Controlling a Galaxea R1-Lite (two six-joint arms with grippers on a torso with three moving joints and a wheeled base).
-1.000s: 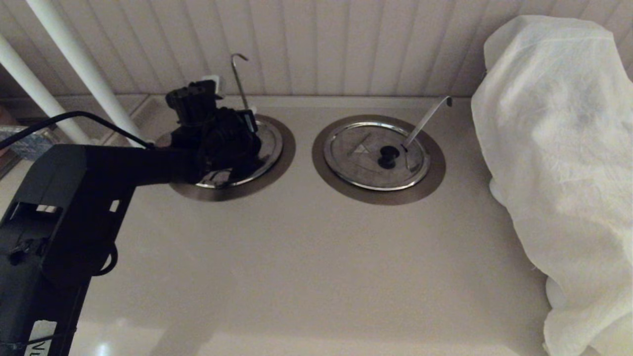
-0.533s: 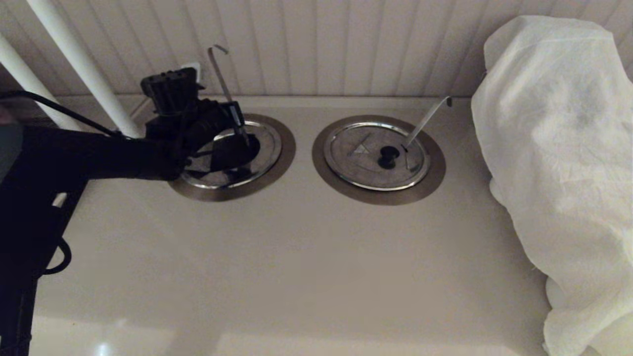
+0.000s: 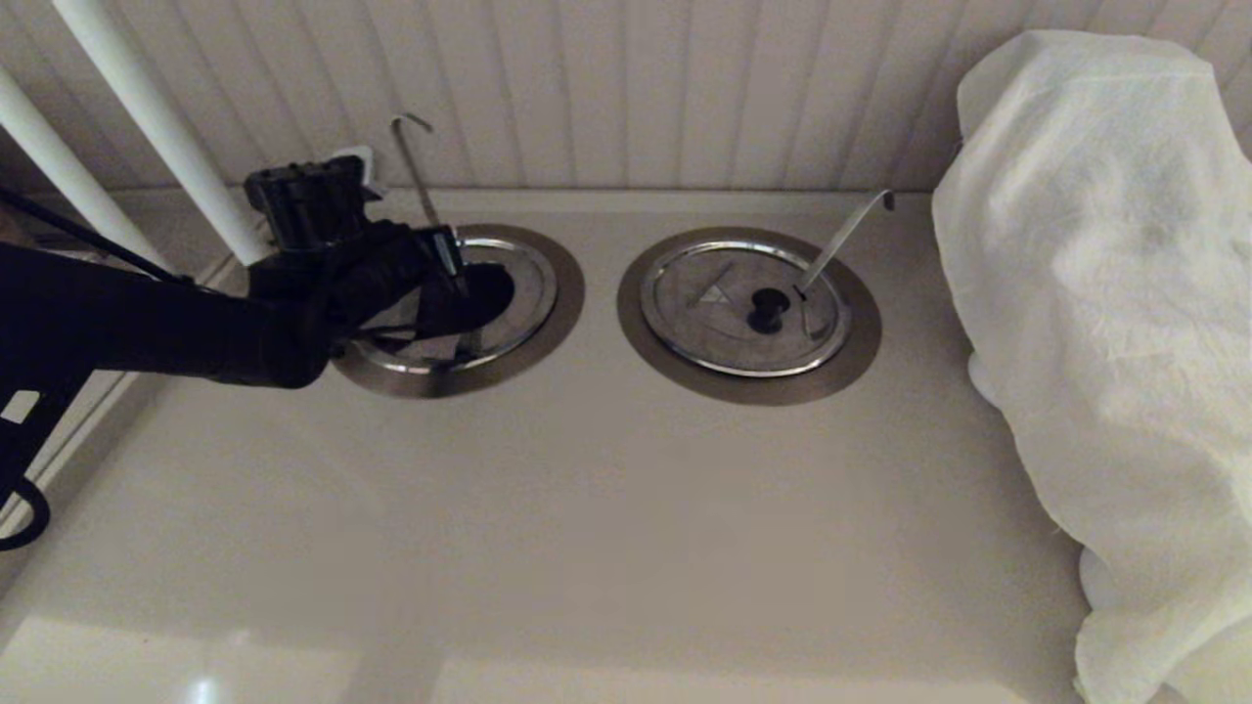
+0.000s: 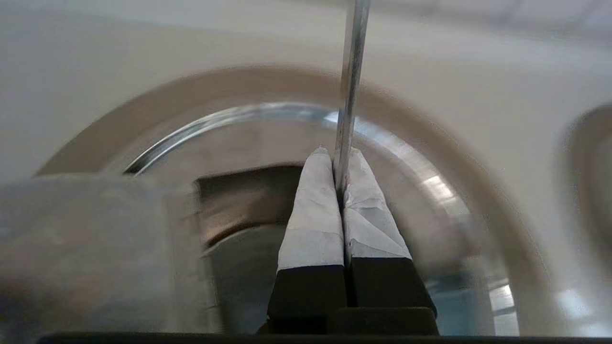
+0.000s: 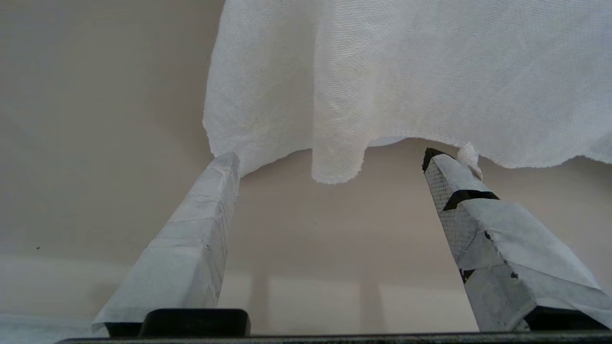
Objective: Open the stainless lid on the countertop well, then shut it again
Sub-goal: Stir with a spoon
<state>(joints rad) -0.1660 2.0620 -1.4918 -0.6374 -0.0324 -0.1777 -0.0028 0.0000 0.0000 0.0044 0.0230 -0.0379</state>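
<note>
We see the left gripper (image 3: pixel 460 288) hiding most of the stainless lid (image 3: pixel 523 293) and its knob. The ladle handle (image 4: pixel 353 71) is cut off by the left wrist view's edge.

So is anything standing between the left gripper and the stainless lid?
Yes: the ladle handle rises through the stainless lid at the left gripper's shut fingertips, which pinch it. The right gripper idles, open, by the white cloth.

The left arm reaches in from the left, wrist bent so the left gripper (image 3: pixel 460 288) points forward and down. Its two taped fingers (image 4: pixel 313 215) are pressed together, pinching a thin ladle handle (image 4: pixel 351 81) at their tips. The right gripper (image 5: pixel 330 162) is spread wide, empty.
</note>
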